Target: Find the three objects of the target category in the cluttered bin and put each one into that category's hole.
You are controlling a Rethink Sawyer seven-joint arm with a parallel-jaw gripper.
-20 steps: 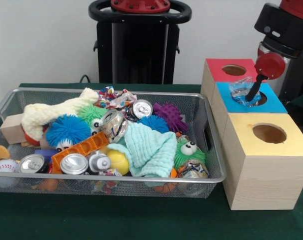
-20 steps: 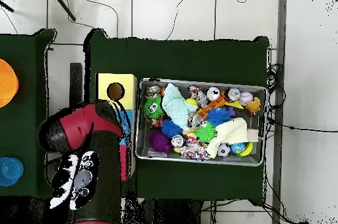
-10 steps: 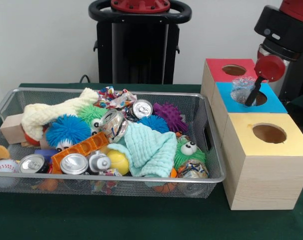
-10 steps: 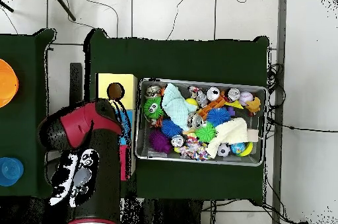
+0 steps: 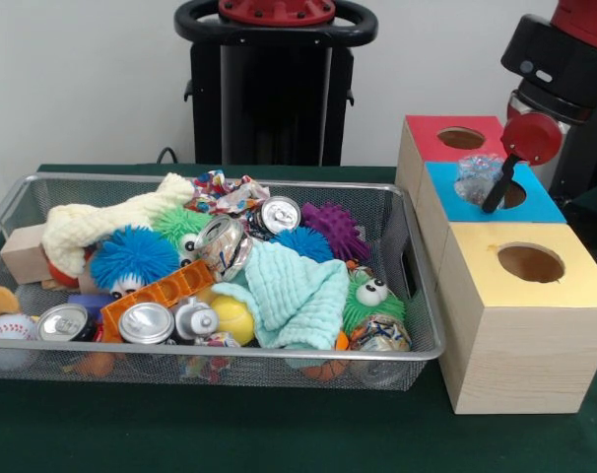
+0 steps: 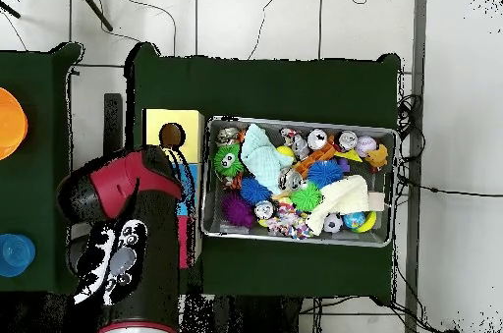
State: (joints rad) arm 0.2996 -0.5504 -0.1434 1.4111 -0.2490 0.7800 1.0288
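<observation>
Front view: the tool [image 5: 496, 190] hangs over the blue-topped wooden box [image 5: 535, 205], the middle of three boxes beside the wire mesh bin [image 5: 417, 296]. One dark finger [image 5: 497, 187] slants down toward the round hole in the blue top, and a crumpled clear plastic bottle [image 5: 473, 175] sits against it, above the hole's rim and not yet dropped in. Whether the finger grips the bottle or only touches it I cannot tell — the second finger is hidden, so the opening cannot be read. The red-topped wooden box [image 5: 436, 143] stands behind and the yellow-topped wooden box [image 5: 574, 286] in front, both holes bare. The bin holds crushed drink cans, fuzzy balls with eyes, a pale green cloth [image 5: 294, 293], a cream cloth [image 5: 101, 223] and a baseball [image 5: 8, 330].

Overhead view: the red and black arm [image 6: 128, 241] covers the blue and red boxes, so the tool and bottle are hidden here. The yellow-topped box and the bin lie on the green counter [image 6: 265, 83].

Risk: the bottle looks wider than a clean drop would want and sits toward the hole's far edge. If let go off-centre it could catch on the rim, perch on the blue top, or roll off onto the counter.
</observation>
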